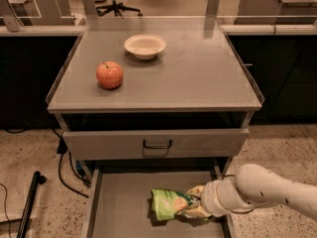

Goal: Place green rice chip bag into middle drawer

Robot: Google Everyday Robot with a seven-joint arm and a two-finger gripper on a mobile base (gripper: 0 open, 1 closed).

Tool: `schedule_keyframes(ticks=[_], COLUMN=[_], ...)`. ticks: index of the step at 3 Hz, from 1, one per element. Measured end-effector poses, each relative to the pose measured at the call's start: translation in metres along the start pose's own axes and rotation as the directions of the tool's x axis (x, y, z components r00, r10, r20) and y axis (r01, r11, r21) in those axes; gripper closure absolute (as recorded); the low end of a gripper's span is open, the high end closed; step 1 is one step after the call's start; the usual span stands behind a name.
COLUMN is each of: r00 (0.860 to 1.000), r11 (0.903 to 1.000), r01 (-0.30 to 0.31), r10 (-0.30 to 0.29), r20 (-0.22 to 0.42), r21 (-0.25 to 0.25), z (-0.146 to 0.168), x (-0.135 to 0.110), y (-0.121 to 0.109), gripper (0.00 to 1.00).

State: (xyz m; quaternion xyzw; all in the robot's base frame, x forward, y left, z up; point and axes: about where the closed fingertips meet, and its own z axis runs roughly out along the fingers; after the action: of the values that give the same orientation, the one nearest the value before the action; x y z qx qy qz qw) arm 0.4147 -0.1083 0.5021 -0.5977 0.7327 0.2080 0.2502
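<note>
The green rice chip bag (168,204) is a crinkled light-green foil bag held just above the floor of the pulled-out middle drawer (119,202), right of the drawer's middle. My gripper (194,202) reaches in from the right on a white arm and is at the bag's right end, holding it. The bag's right end is partly hidden behind the gripper.
A red apple (109,75) and a white bowl (145,46) stand on the cabinet top (198,78). A shut drawer front with a black handle (157,145) is above the open drawer. A black pole (28,202) and cables lie on the floor at the left.
</note>
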Motion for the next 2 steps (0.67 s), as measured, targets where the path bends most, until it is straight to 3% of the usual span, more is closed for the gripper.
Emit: schedule_keyframes(ticks=[1, 2], r00=[0.999, 0.992], r11=[0.9991, 0.9985], r01=[-0.008, -0.019], r10=[0.006, 0.012], r20=[0.044, 0.128], r21=[0.042, 0.052], z=[0.019, 0.049], x=[0.02, 0.042], y=[-0.015, -0.036], gripper=[1.0, 1.0])
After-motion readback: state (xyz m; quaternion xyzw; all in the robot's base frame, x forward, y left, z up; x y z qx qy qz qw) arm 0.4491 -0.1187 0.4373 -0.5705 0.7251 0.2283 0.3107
